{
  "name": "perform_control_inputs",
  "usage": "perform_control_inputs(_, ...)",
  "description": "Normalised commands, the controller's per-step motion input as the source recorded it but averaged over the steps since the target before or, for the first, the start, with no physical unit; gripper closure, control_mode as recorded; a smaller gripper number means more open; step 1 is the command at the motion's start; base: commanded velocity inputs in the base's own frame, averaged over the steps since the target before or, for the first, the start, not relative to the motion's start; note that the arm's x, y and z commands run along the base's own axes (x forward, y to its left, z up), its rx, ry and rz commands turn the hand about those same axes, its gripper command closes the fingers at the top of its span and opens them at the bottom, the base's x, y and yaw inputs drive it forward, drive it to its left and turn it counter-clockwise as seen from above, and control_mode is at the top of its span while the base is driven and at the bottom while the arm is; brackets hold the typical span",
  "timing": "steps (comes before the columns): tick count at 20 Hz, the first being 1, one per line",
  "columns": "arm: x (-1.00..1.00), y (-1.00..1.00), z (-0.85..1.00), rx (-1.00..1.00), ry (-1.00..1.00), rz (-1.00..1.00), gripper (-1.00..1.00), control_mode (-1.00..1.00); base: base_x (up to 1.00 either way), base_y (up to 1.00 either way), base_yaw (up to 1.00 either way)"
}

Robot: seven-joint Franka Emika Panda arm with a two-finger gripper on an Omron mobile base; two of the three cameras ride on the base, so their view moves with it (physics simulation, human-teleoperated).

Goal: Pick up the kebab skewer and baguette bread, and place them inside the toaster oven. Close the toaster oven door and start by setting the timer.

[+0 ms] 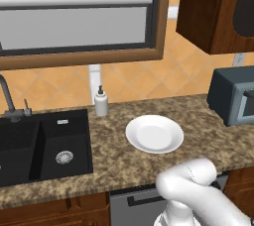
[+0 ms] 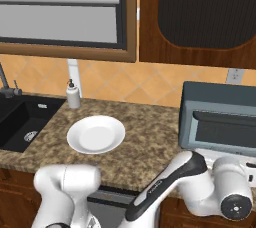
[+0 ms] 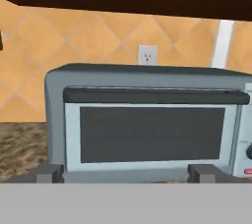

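Note:
The toaster oven [image 3: 147, 78] is a blue-grey box on the counter, seen straight on and close in the hand view. It also stands at the right in the left base view [image 1: 232, 96] and in the right base view [image 2: 220, 114]. The toaster oven door [image 3: 152, 134] is shut upright, with its black bar handle [image 3: 155, 95] along the top. My gripper [image 3: 127, 176] is open in front of the door's lower edge, fingertips [image 3: 49, 173] spread wide with nothing between them. The kebab skewer and the baguette bread are out of view.
A white plate [image 1: 154, 134] [image 2: 96, 134] lies bare on the granite counter [image 1: 114, 155]. A black sink [image 1: 44, 145] and a soap dispenser [image 1: 101, 101] are to the left. A dark knob [image 3: 249, 152] sits right of the door. A wooden cabinet [image 2: 200, 17] hangs above.

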Motion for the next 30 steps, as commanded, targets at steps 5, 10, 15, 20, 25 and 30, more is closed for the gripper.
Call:
perform_control_inputs(5, -0.67, 1.00, 0.52, -0.05, 0.00, -0.11, -1.00, -1.00, 0.00, 0.00, 0.00)
perform_control_inputs(10, -0.41, 1.00, 0.60, -0.05, 0.00, 0.00, -1.00, -1.00, 0.00, 0.00, 0.00)
perform_control_inputs(15, -0.62, 1.00, 0.62, 0.00, 0.00, 0.00, -1.00, -1.00, 0.00, 0.00, 0.00)
perform_control_inputs(20, -0.35, 1.00, 0.51, 0.00, 0.02, 0.00, -1.00, -1.00, 0.00, 0.00, 0.00)
perform_control_inputs(25, -0.22, 0.76, 0.24, 0.01, 0.03, 0.00, -1.00, -1.00, 0.00, 0.00, 0.00)
perform_control_inputs(30, -0.21, 0.03, 0.00, 0.02, 0.00, 0.00, -1.00, -1.00, 0.00, 0.00, 0.00)
